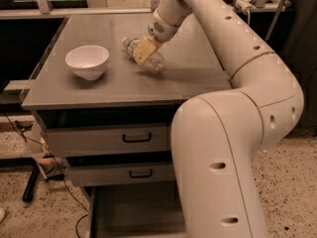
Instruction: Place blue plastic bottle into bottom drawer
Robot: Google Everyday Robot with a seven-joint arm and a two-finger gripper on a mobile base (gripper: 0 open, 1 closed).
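The blue plastic bottle (153, 62) lies on its side on the grey cabinet top (99, 88), right of centre, with its white cap pointing back left. The gripper (143, 50) comes down from the white arm and sits over the bottle's middle, covering part of its label. The bottom drawer (133, 205) is pulled out at the foot of the cabinet, and its dark flat interior shows left of the robot's body. The drawer's right part is hidden behind the arm's large white link.
A white bowl (87, 61) stands on the cabinet top, left of the bottle. Two closed drawers with black handles (136, 138) sit below the top. The robot's white body (223, 172) fills the lower right. Cables (29, 133) lie on the speckled floor at left.
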